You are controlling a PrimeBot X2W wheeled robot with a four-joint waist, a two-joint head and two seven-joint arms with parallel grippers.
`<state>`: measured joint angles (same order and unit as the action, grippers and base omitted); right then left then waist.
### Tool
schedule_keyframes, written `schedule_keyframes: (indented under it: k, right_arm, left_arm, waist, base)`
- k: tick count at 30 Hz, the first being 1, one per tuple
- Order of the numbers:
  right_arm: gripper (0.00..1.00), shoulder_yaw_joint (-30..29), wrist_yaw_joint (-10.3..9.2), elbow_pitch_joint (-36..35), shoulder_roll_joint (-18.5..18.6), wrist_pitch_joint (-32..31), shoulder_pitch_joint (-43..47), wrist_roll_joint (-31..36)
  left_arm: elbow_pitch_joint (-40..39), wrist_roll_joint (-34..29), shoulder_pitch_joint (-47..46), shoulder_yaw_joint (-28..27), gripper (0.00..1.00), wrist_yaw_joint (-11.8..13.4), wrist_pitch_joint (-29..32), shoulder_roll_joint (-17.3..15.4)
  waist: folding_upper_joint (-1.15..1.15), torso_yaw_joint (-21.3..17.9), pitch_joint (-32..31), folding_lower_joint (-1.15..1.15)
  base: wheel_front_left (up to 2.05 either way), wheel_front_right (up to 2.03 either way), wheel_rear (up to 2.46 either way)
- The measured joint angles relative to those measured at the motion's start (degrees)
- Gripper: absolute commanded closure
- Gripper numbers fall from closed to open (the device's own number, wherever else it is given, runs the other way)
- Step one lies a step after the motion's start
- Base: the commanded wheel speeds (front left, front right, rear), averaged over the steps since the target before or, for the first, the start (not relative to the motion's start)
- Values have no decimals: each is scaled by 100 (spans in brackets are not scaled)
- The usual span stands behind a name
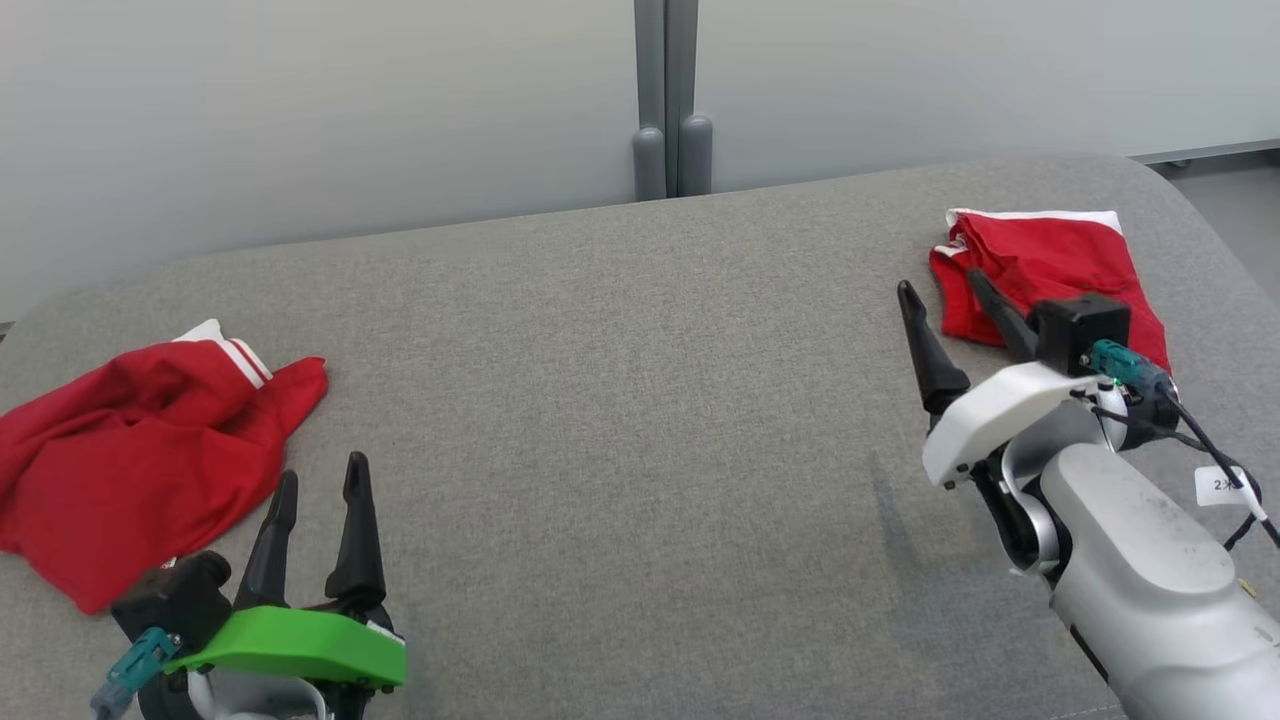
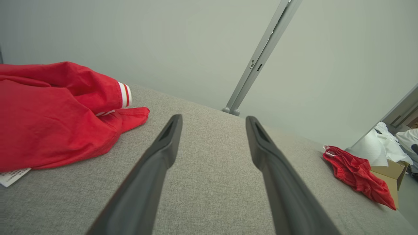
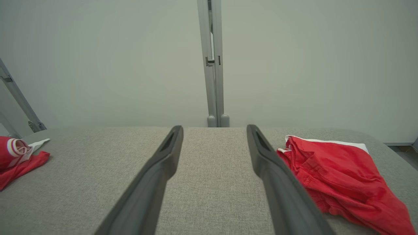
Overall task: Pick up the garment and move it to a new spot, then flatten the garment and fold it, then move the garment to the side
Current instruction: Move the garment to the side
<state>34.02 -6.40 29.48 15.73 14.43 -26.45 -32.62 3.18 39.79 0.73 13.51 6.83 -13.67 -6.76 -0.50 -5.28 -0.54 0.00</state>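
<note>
A crumpled red garment (image 1: 130, 450) with a white-striped cuff lies at the left edge of the grey padded table (image 1: 620, 400). In the left wrist view this garment (image 2: 49, 111) sits just left of the fingers. My left gripper (image 1: 320, 472) stands open and empty right beside it, near the front edge; the same open gripper (image 2: 214, 118) points across bare cloth. A second red garment (image 1: 1040, 270) with a white band lies in a compact heap at the far right. My right gripper (image 1: 942, 283) hovers open, its right finger over that heap's near edge. The right wrist view has the gripper (image 3: 214, 127) left of that garment (image 3: 333, 169).
A pale partition wall with a grey post (image 1: 667, 100) runs behind the table. The table's rounded right corner drops to the floor (image 1: 1230, 190). Beyond that side stand a cardboard box (image 2: 388, 169) and white bundles. A paper label (image 2: 13, 176) pokes from under the left garment.
</note>
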Motion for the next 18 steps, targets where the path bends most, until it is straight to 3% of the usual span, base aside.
schedule_keyframes:
  k: [9, 18]
  right_arm:
    - [0, -315, -70, -460, -163, 0, 725, 198]
    - [0, -479, -76, -719, -166, 0, 1125, 489]
  left_arm:
    - [131, -592, 304, -46, 0, 3, -25, -96]
    - [165, -694, 455, -108, 0, 20, -51, -24]
  waist:
    - [0, -20, -120, 0]
    - [0, -10, -183, 0]
  base:
    - [0, 0, 0]
    - [0, 0, 0]
